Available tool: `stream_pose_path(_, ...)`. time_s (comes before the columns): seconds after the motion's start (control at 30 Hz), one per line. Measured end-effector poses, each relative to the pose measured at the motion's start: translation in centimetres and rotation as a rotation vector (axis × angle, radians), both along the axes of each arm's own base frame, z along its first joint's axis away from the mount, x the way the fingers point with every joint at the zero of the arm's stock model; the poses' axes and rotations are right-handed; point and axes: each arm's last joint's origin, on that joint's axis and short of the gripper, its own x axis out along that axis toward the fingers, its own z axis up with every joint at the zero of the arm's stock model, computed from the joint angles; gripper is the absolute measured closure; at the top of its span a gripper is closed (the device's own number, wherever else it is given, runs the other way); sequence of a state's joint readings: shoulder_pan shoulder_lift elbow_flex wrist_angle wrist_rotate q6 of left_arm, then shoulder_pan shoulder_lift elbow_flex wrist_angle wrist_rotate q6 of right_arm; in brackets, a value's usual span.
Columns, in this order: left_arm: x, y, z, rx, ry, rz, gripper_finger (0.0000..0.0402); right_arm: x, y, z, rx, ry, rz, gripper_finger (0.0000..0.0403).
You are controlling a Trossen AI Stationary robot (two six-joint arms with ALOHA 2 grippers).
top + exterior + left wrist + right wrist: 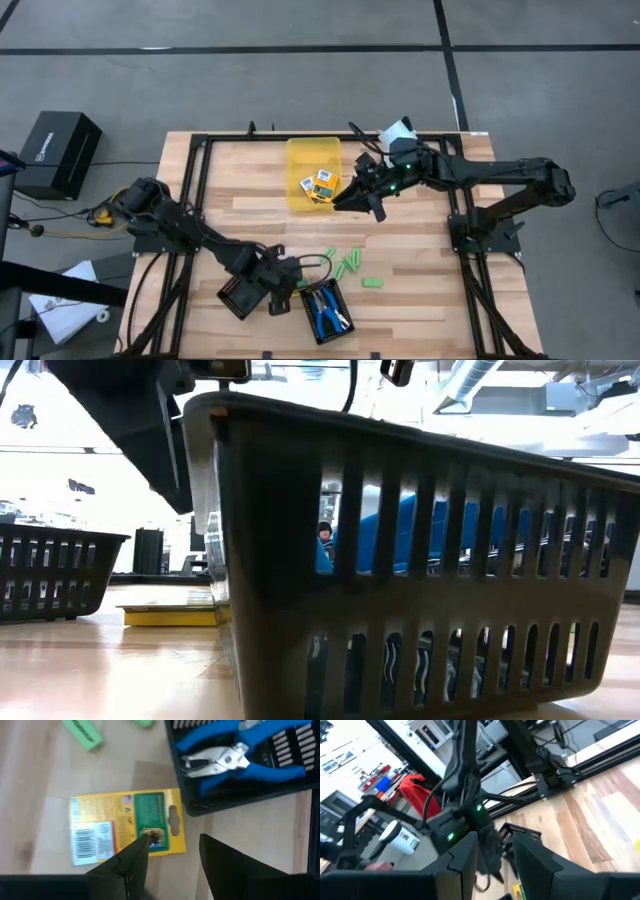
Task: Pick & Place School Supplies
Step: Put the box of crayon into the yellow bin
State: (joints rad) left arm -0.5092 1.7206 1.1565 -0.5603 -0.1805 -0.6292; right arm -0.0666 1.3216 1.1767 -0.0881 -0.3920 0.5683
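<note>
A yellow-orange printed box (125,827) lies flat on the table beside a black tray (235,795) that holds blue-handled tools (225,750). My left gripper (172,852) hangs open over the box's hang-tab end, pointing steeply down; in the high view it (287,285) stands left of that tray (325,312). Two more boxes (316,184) lie in the yellow bin (300,155). Light-green sticks (347,263) are scattered on the table. My right gripper (352,198) hovers open at the bin's right side, with nothing between its fingers (492,852). My left gripper has one fingertip (142,845) over the box's hang-tab end (165,837), coming from above at a slant. That fingertip does not touch the box. The box lies flat on the table, and the other finger (220,855) stands off its edge.
A second black tray (238,298) sits left of my left gripper. In the low view the near tray's slotted wall (420,610) fills the foreground. Black frame rails (195,190) border the table's left, right and far sides. Bare wood lies at the table's near right.
</note>
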Motion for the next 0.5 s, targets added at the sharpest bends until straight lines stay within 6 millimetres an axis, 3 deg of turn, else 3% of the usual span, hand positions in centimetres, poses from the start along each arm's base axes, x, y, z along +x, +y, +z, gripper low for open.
stream_pose_path(0.23,-0.4,-1.7,-1.4,0.019,0.025,0.000,0.0231,0.1,0.9,0.2,-0.002,-0.018,-0.005,0.0284)
stream_pose_path(0.5,0.2,-1.8,-2.1,0.035,0.012,0.028,0.0231,0.1,1.3,0.2,-0.006,-0.018,-0.010,0.0284)
